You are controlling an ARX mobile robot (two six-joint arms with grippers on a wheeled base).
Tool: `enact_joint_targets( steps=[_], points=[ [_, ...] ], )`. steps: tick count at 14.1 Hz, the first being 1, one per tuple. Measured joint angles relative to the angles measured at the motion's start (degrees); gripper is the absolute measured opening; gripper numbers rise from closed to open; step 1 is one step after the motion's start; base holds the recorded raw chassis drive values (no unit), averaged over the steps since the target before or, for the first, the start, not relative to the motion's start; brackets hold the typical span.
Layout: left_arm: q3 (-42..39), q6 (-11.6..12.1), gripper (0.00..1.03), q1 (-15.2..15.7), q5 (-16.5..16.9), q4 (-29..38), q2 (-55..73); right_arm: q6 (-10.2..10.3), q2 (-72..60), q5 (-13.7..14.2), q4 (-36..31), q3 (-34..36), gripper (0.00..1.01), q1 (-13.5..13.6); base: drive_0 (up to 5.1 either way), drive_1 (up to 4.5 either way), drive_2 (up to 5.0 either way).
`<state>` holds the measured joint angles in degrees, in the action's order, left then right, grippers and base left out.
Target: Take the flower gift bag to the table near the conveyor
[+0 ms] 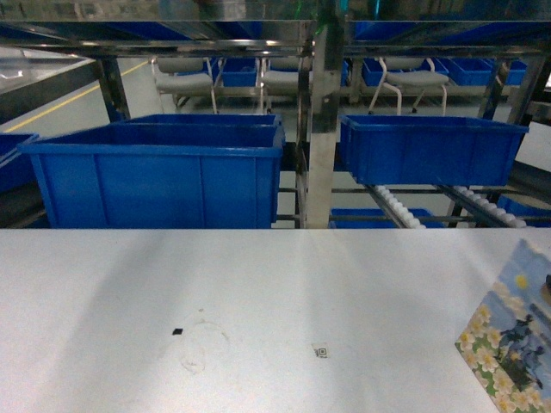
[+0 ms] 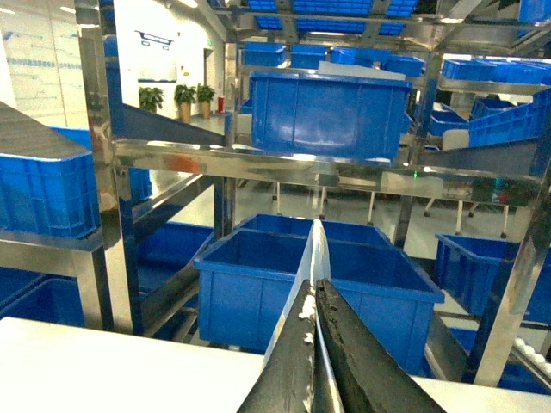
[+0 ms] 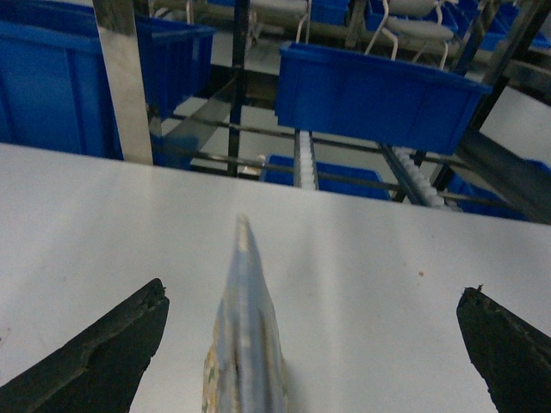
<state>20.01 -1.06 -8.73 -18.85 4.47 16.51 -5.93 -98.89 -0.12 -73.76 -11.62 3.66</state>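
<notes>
While the head view shows neither gripper, it takes in the table (image 1: 258, 318), a white top carrying a small black marker (image 1: 177, 331), a faint scuff ring and a second tiny marker (image 1: 321, 350) toward the middle. At the table's right edge the flower gift bag (image 1: 508, 340) stands tilted, cut off by the frame. Beyond the table's far edge rises the conveyor (image 1: 405, 209), its white rollers showing under a blue bin (image 1: 430, 148); a larger blue bin (image 1: 159, 172) sits on the left side.

From the left wrist camera, the left gripper (image 2: 312, 323) has its dark fingers (image 2: 362, 361) pressed together on a thin white sheet edge, which seems to be part of the bag, though that cannot be told for sure. Blue bins and the steel rack fill the background above the table.

From the right wrist camera, the right gripper (image 3: 314, 344) has its fingers (image 3: 103, 353) spread wide, well apart from the bag (image 3: 245, 335), which stands edge-on between them over the table (image 3: 362, 258), touching neither. The conveyor's rollers (image 3: 303, 163) lie just past the table's far edge.
</notes>
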Motion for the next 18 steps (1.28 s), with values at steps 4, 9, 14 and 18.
enact_joint_targets(
  steps=[4,9,14,18],
  points=[
    [0.0,0.0,0.02,-0.02,0.0,-0.09,0.0,-1.7,2.89,2.01,0.61,2.29,0.98,0.2,0.0,0.0,0.0],
    [0.0,0.0,0.02,-0.02,0.0,0.0,0.0,-5.11,30.47,6.19,0.15,9.09,0.98,3.78,0.0,0.0,0.0],
    [0.0,0.0,0.02,0.0,0.0,-0.04,0.0,-7.15,64.92,9.62,24.94,10.97,0.98,4.42,0.0,0.0,0.0],
    [0.0,0.0,0.02,-0.02,0.0,0.0,0.0,-11.61,91.93,24.5,47.21,11.32,0.98,17.59,0.0,0.0,0.0]
  ],
)
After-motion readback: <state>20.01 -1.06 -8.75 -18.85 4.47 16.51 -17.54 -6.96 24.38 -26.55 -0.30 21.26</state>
